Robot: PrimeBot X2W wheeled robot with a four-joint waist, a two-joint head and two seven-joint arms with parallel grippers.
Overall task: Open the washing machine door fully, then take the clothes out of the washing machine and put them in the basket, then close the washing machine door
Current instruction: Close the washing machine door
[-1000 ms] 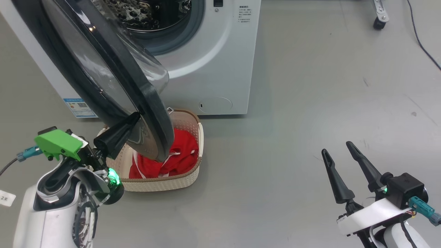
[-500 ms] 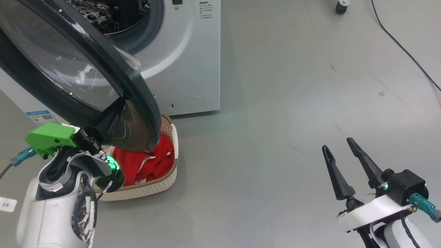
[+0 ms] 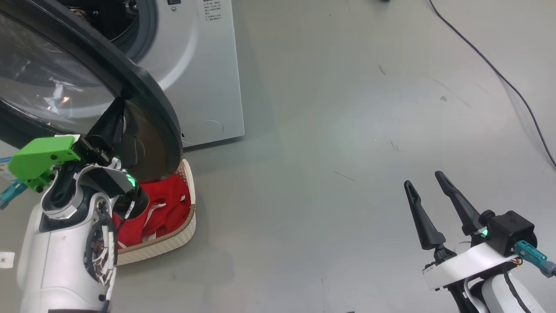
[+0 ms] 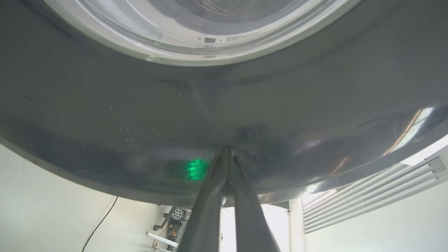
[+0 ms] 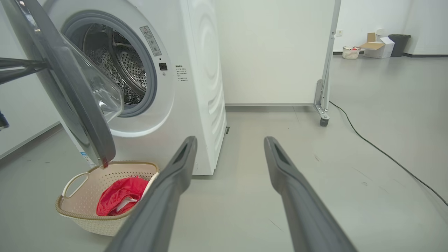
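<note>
1 basket (image 5: 91, 224) w/ 1 red garment (image 5: 119, 199); 1 door (image 5: 68, 87) ajar

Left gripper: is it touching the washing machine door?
Touching. The left wrist view shows the shut left gripper with its tips against the washing machine door, no gap between.

A smooth grey floor (image 3: 347, 130) with faint scuffs carries a white washer (image 5: 199, 87), and a cream basket (image 5: 101, 224) stands just in front of it. A black cable (image 5: 371, 143) trails across the floor near a wheeled frame leg (image 5: 322, 105). Far back by the wall sit a second basket (image 5: 350, 52), a cardboard box (image 5: 377, 49) and a dark bin (image 5: 399, 44).
</note>
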